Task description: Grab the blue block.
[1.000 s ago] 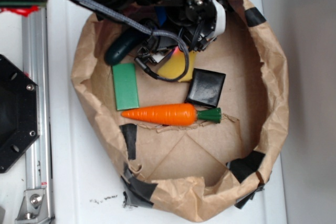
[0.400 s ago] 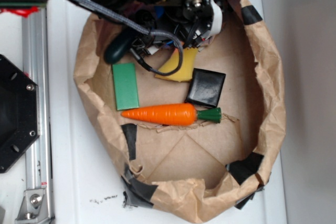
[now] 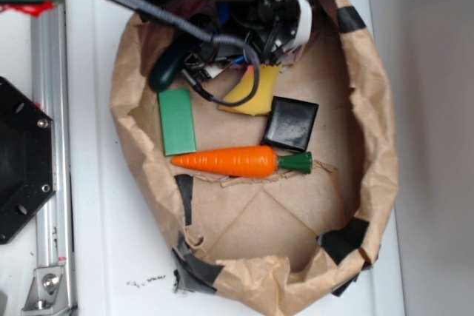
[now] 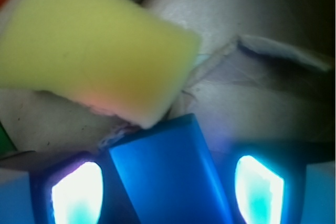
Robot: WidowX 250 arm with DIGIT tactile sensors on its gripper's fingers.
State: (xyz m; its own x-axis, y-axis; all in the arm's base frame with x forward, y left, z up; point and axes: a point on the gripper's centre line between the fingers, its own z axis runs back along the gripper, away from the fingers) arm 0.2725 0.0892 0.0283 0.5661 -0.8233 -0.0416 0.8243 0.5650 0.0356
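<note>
The blue block [image 4: 168,177] is flat, bright blue and smooth. In the wrist view it lies tilted between my two lit fingers, the left pad [image 4: 76,192] and the right pad [image 4: 260,190], with narrow gaps on both sides. My gripper [image 4: 168,190] is open and straddles it. A yellow sponge [image 4: 94,45] lies just beyond the block and overlaps its far edge. In the exterior view my gripper [image 3: 231,51] sits at the back of the paper bag under the arm and cables, which hide the blue block.
Inside the crumpled brown paper bag [image 3: 374,146] lie the yellow sponge [image 3: 253,95], a green flat block [image 3: 178,120], a glossy black square block [image 3: 290,123], an orange carrot [image 3: 235,160] and a dark green object [image 3: 169,66]. A metal rail [image 3: 48,109] runs at the left.
The arm has stayed in about the same place. The bag's rim has shifted and narrowed on the right.
</note>
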